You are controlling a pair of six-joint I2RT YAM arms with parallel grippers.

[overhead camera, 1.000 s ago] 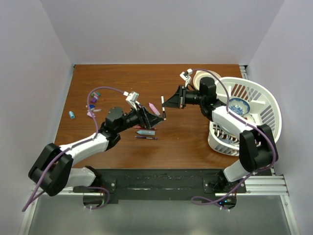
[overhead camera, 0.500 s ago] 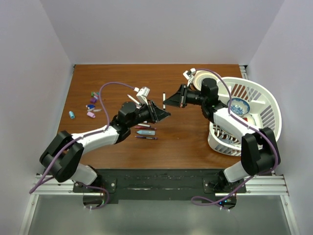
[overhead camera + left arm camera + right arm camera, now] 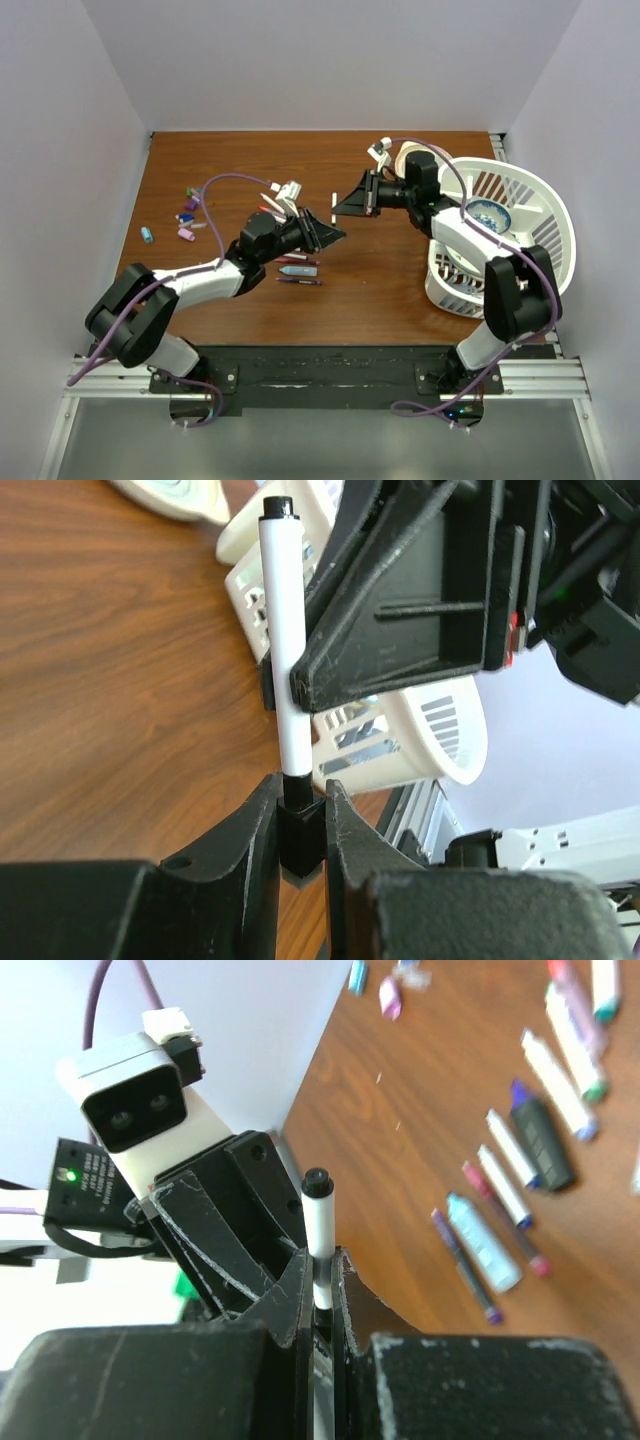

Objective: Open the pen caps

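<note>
- Left gripper (image 3: 302, 792) is clenched on the black cap (image 3: 300, 832). Cap is pinched btw both fingertips (image 3: 262, 815), touching each.
- White pen (image 3: 283, 620) runs crosswise from the left fingertips, toward that wrist cam's side. Its far end has a small black tip.
- A short dark neck shows btw white barrel and cap. We can't tell if the cap is fully seated or partly off.
- Right gripper (image 3: 320, 1265) is clamped on the pen barrel approx mid-length, crossing it from the side. Jaws are nearly together w/ the barrel btw them.
- Right wrist cam: the pen sticks up past the right fingertips, w/ the left gripper body + its cam just behind, to the left. Cap end is hidden in this view.
- Top cam: both grippers sit tip to tip over the middle of the table (image 3: 400, 270), w/ the pen held off the wood btw them.
- Loose caps (image 3: 189, 206) (purple, green, pink) are well apart from the left gripper, back past its wrist toward the table's left edge. A teal one lies a bit further out.
- Spare pens (image 3: 298, 270) lie on the wood just under the left wrist, near the gripper.
- White basket (image 3: 545, 205) stands behind the right gripper, beside that arm, w/ a blue-patterned bowl (image 3: 490, 215) in it.
</note>
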